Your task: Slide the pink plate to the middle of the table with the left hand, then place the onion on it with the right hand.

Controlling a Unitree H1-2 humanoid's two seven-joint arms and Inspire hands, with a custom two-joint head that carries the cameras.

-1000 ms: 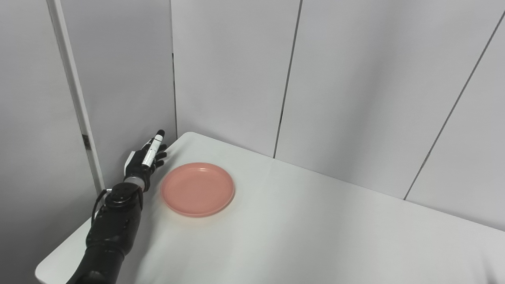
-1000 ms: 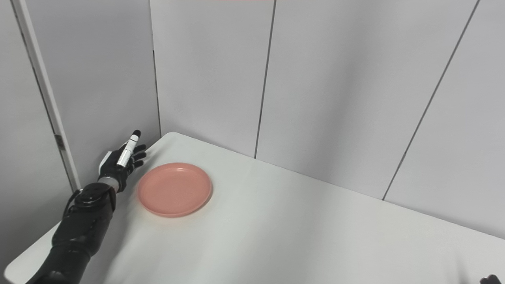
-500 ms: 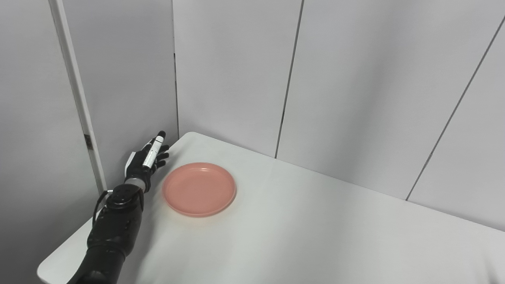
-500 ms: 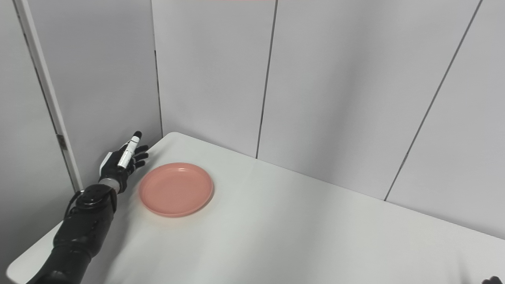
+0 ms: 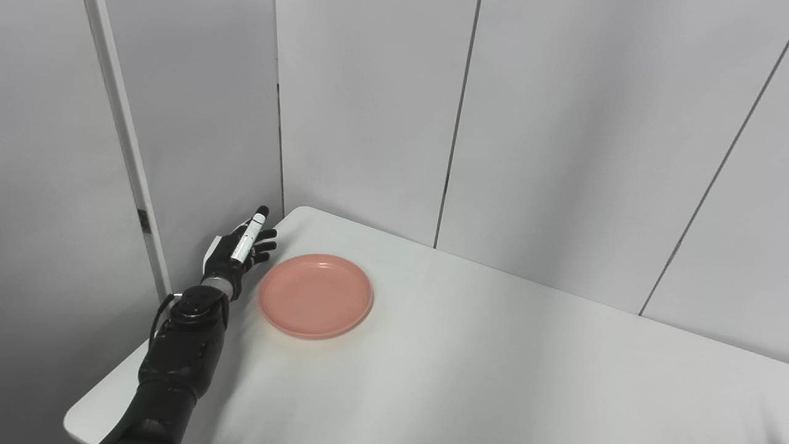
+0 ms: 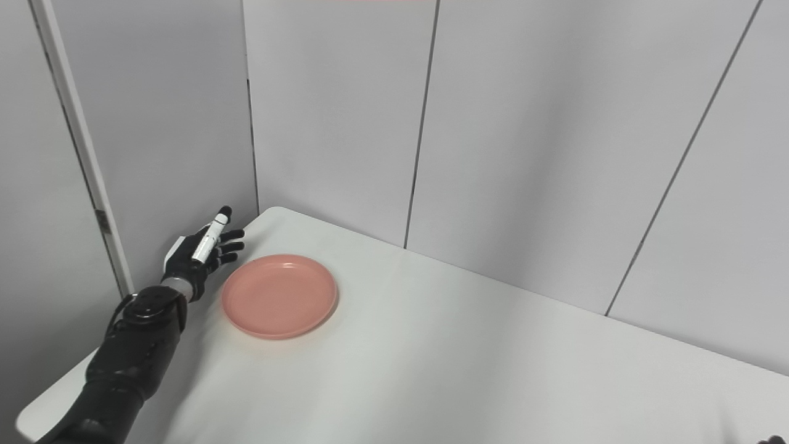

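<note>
The pink plate (image 5: 315, 296) lies flat on the white table (image 5: 493, 364), near its far left corner. My left hand (image 5: 237, 254) is open just left of the plate, over the table's left edge. Its fingers are stretched out toward the far wall. A narrow gap separates it from the plate's rim. Only a dark sliver of my right hand (image 6: 767, 439) shows, at the bottom right corner of the right eye view. No onion is in view.
Grey wall panels (image 5: 370, 123) stand close behind the table and along its left side, right by my left hand. The table's near left corner (image 5: 77, 419) is rounded. The white tabletop runs on to the right of the plate.
The whole picture has shifted slightly to the right, so the camera moved. The plate has stayed in place and my left hand has barely crept toward it.
</note>
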